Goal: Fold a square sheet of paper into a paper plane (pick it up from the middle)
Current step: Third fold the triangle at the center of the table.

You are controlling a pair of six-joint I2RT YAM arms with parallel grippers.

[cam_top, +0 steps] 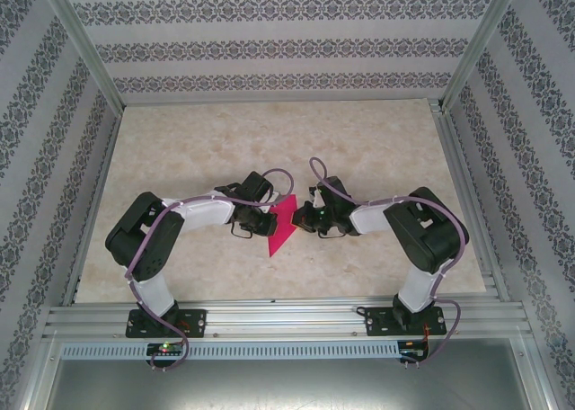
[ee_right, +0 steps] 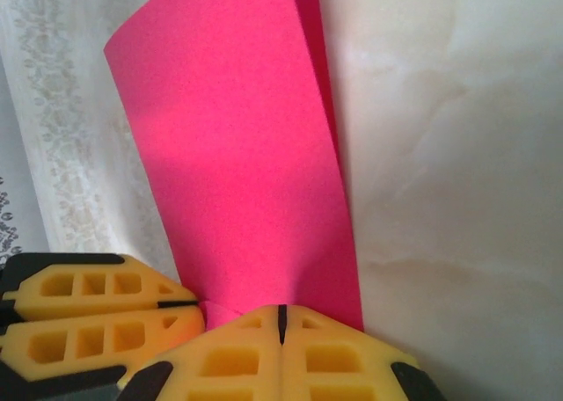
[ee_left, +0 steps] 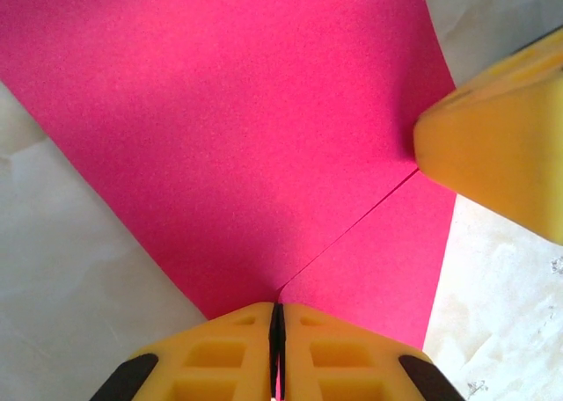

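The square sheet of paper (cam_top: 284,228) is magenta-pink and folded to a point that aims at the near edge, in the middle of the table. A flap edge runs across the paper (ee_left: 220,128) toward my left gripper (ee_left: 277,311), which is shut on the paper's edge. My left gripper (cam_top: 271,219) and my right gripper (cam_top: 302,218) meet at the sheet from either side. In the right wrist view the paper (ee_right: 237,155) rises from my right gripper (ee_right: 282,313), whose jaws are shut with their tips against it. A paper plane is not yet formed.
The beige marbled tabletop (cam_top: 269,140) stretches behind and to both sides of the paper. Patterned walls (cam_top: 269,41) and metal frame posts enclose the table. A metal rail (cam_top: 287,316) carrying the arm bases runs along the near edge.
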